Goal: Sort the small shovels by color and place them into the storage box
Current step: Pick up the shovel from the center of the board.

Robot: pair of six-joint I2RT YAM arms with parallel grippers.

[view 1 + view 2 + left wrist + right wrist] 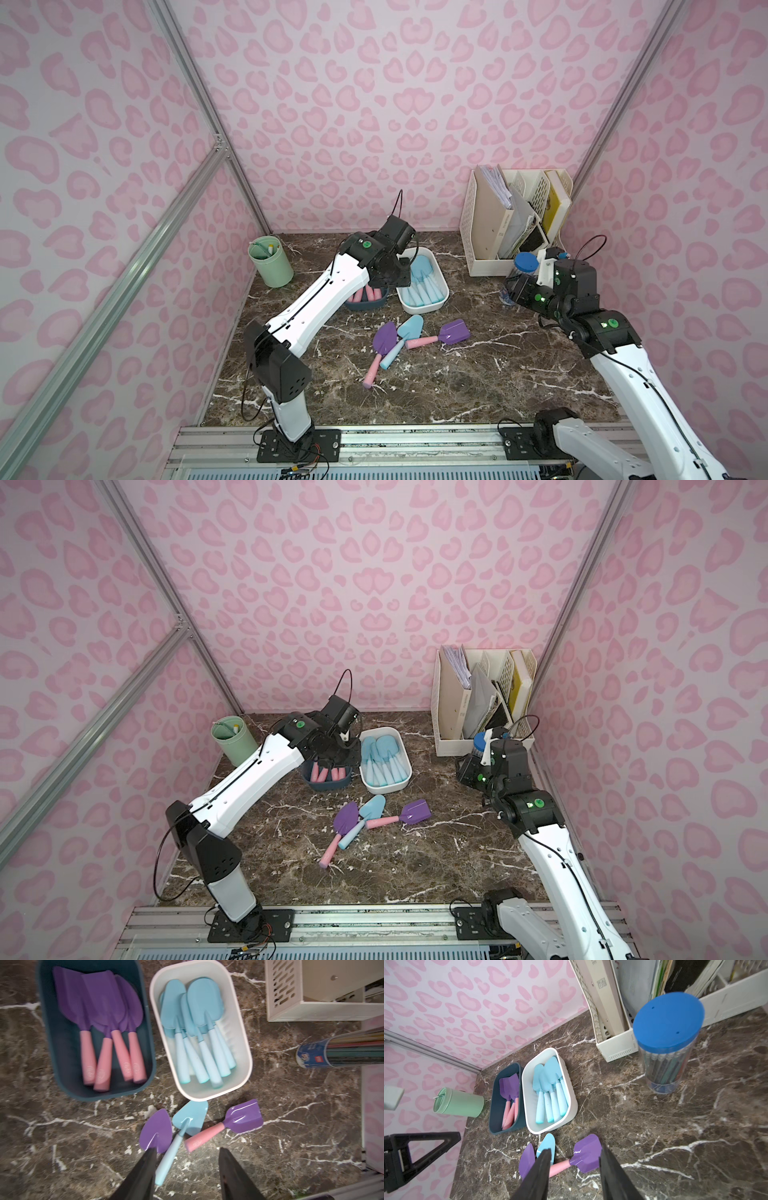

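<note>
Our left pincer (188, 1150) hangs with jaws apart and empty, likewise the right pincer (576, 1149). Three loose shovels (191, 1118) lie below and ahead of their tips. They look like light, stiff, glossy plastic (blades probably slippery), so we would pinch the pink handle (204, 1136) mid-length.

Setting: a robot test cell in a lab, not a lived-in room.

Evidence:
- An aluminium frame (124, 266) runs along three walls (374, 104) of printed pink backdrop.
- The left arm (316, 297) and right arm (631, 390) are bolted to a metal rail (415, 440) at the front edge of a marble-look table (457, 374).
- Office props stand at the back: file rack (484, 262), pencil jar (525, 262), green cup (272, 266).
</note>
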